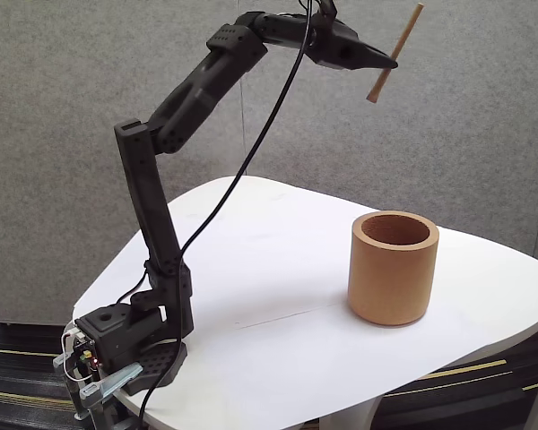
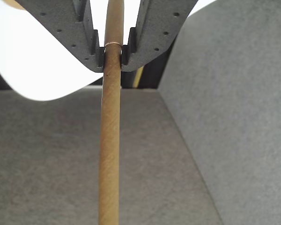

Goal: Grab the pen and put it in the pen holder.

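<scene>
Pen: a thin, light-brown stick point(image 1: 395, 52), tilted, high in the air above the cup.
Cup: fat, tan, round point(image 1: 393, 268), standing on the white table point(image 1: 278, 313).
End effector: point(image 1: 391, 64) pinching the pen near its middle.
Arm: black, stretched up high.

The arm point(image 1: 175, 107) is matte black plastic throughout, built from blocky, angular links. A thin black cable point(image 1: 251, 161) hangs loose beside it and runs down to the base point(image 1: 130, 336), a squat black block with a round hole on top. Coloured wires and a small red light sit at the base's corner by a grey clamp point(image 1: 108, 383). The gripper point(image 2: 113, 56) has dark grey fingers point(image 2: 61, 33) dotted with small holes and ridged along their inner edges.
</scene>
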Robot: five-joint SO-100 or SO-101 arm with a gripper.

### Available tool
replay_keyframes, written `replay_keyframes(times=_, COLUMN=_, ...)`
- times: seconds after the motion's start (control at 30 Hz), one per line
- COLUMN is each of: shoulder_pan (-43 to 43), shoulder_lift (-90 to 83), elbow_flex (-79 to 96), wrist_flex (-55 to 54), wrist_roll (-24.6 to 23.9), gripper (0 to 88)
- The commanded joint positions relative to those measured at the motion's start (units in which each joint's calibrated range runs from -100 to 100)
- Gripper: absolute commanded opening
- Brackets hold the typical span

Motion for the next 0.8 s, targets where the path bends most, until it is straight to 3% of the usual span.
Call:
replay_keyframes(times=0.0, shoulder_pan=3.5, shoulder_lift=-2.8, elbow_flex=-3.0, wrist_flex=-0.8, wrist_roll=2.7, gripper=0.4)
replay_keyframes(times=0.23, shoulder_pan=6.0, shoulder_lift=-3.1, elbow_flex=0.5, wrist_flex=-0.9, wrist_roll=3.3, gripper=0.4)
replay_keyframes(times=0.53, shoulder_pan=5.7, shoulder_lift=-15.4, elbow_flex=22.8, wrist_flex=-1.1, wrist_roll=5.5, gripper=0.4)
replay_keyframes(times=0.77, shoulder_pan=5.6, shoulder_lift=-22.7, elbow_flex=41.7, wrist_flex=-12.5, wrist_roll=5.5, gripper=0.4)
